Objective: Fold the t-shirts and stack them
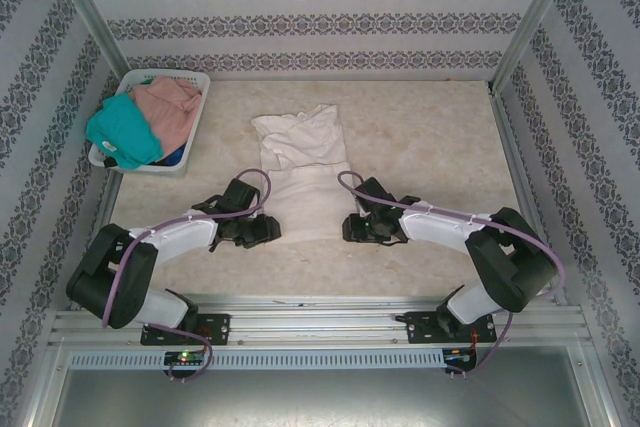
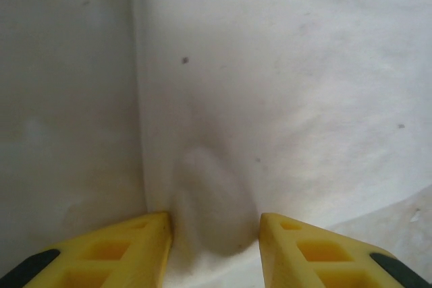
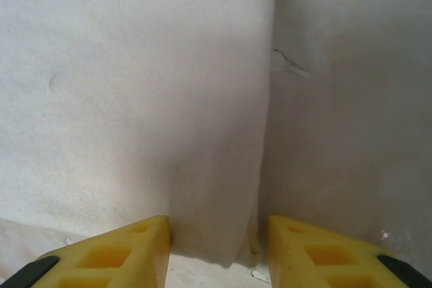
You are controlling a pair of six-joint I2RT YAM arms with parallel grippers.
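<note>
The pale marbled table (image 1: 430,127) is being occupied at its middle by the cream t-shirt (image 1: 305,172), lying folded lengthwise into a narrow strip. Its near corners are being straddled by the left gripper (image 1: 262,232) and right gripper (image 1: 352,229), fingers held apart, pinching nothing. Further crosswise folding and stacking are judged undone. The teal t-shirt (image 1: 122,132) and pink t-shirt (image 1: 170,107) are being kept crumpled in the basket (image 1: 150,169), far left.

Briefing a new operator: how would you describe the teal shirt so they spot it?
Find the white basket in the table's far left corner. The teal shirt spills over its near left rim, beside a pink shirt; only it is blue-green.
</note>
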